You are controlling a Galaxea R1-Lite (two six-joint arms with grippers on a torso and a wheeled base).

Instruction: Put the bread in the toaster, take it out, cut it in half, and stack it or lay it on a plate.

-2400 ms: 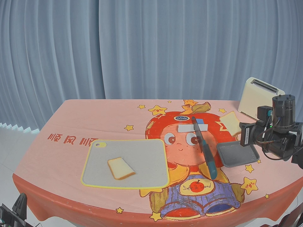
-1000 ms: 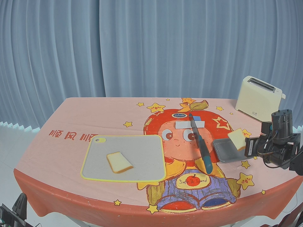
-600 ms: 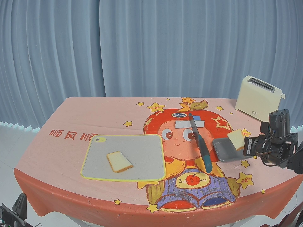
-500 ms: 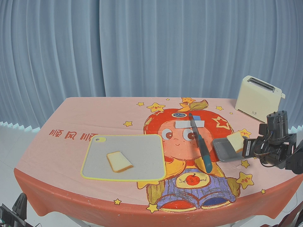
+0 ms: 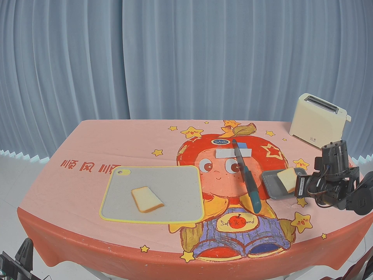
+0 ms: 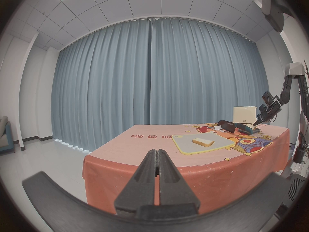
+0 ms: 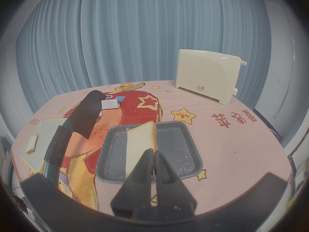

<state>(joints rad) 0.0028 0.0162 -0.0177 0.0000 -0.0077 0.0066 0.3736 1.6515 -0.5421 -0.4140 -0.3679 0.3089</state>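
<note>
grey plate (image 5: pixel 270 183), rectangular, raised rim, crumbs speckled on floor. right gripper (image 7: pixel 153 152) clamped on bread half (image 7: pixel 140 142), slice upright on edge over plate, can't tell if touching. other bread half (image 5: pixel 147 199) flat on speckled grey cutting board (image 5: pixel 175 187), yellow rim. cream toaster (image 5: pixel 318 120) beyond plate, boxy, smooth. left gripper (image 6: pixel 157 152) pinched together, off table.

Bread half (image 5: pixel 147 199) lies on the board (image 5: pixel 175 183); knife (image 5: pixel 248 179) between board and tray (image 5: pixel 272 186); toaster (image 5: pixel 318 120) behind tray.
</note>
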